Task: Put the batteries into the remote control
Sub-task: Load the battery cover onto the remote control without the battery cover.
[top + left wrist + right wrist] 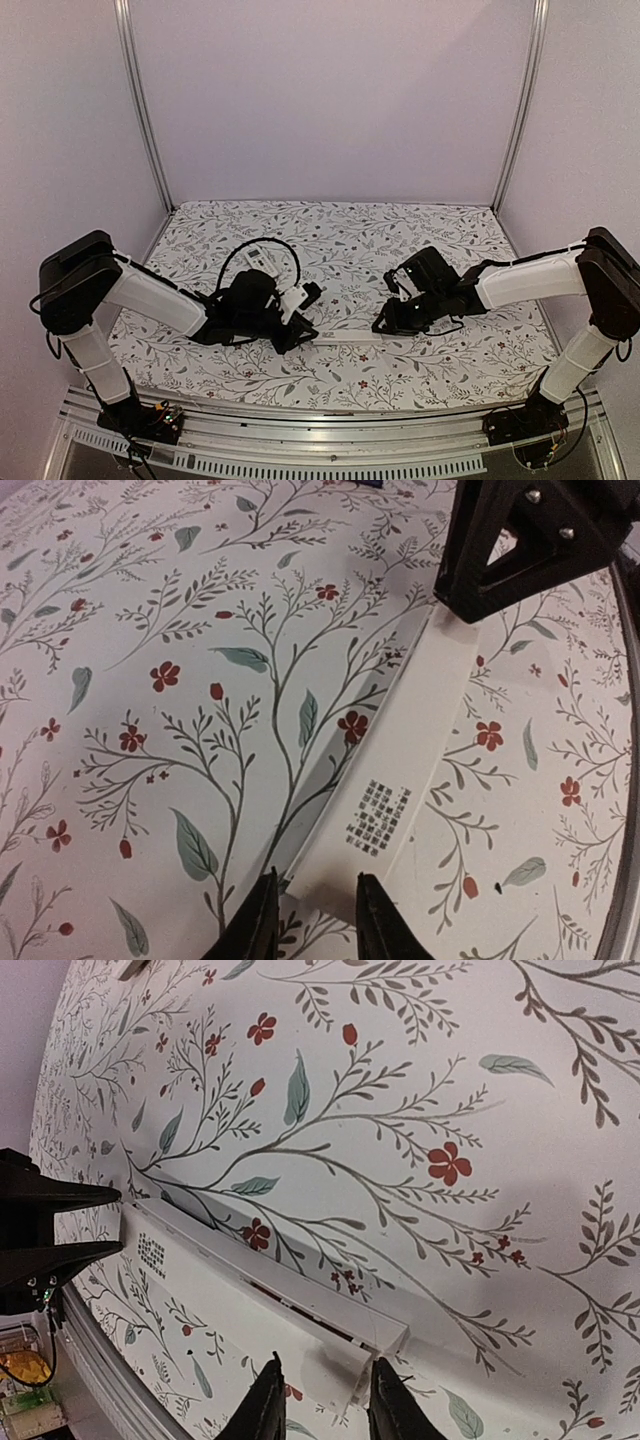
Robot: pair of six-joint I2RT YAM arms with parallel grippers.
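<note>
Left claw (318, 925): narrowed onto one end of the long slim white plastic box, which you hold pinched | Right claw (322, 1405): narrowed the same way, pinching your box's opposite end | Box: flat, stretched between both claws near the front edge | Surface (400, 230): white floral-print covering beneath it.

We see a table (450, 372) covered by a white cloth (340, 230) printed with grey-green leafy sprigs and small red flowers. On the cloth lies one slim white box, lengthwise from left to right. A small dark patch of dots marks its upper face. Behind the box, to the left, the remote control lies on the cloth.
</note>
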